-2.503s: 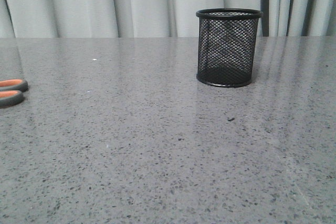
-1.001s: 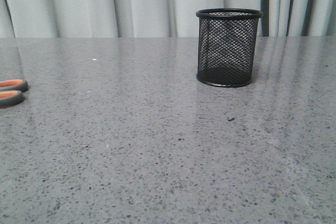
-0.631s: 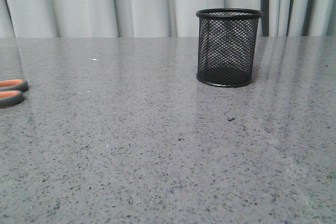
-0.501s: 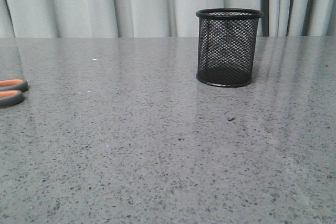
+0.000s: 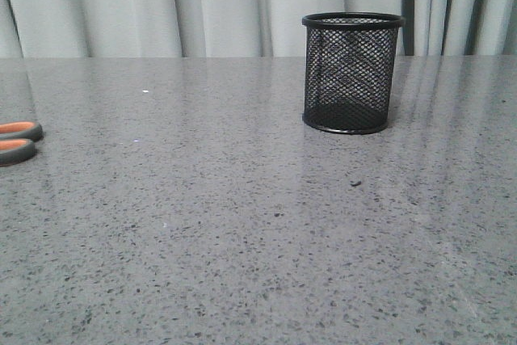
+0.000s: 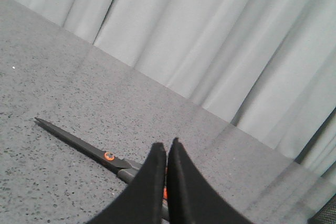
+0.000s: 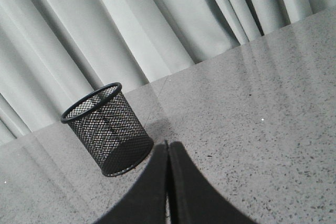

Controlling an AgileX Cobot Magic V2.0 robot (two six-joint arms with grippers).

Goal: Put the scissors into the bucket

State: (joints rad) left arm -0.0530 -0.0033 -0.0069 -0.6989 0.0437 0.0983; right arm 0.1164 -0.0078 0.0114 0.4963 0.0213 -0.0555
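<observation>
Here, both arms' jaws are pressed together, the dark-bladed, orange-lined scissors (image 6: 89, 149) flat on the grey speckled desk (image 5: 242, 224) beyond the left pair, the black wire-mesh bucket (image 7: 106, 129) upright beyond the right.

A: What does the robot itself look like here?

B: Only fingers show. The left gripper (image 6: 166, 153) has two matte black fingers, smooth, broad low down and tapering to blunt curved tips.

A: And the other arm?

B: The right gripper (image 7: 167, 148) looks identical: plain black, no visible markings, screws or cables.
</observation>
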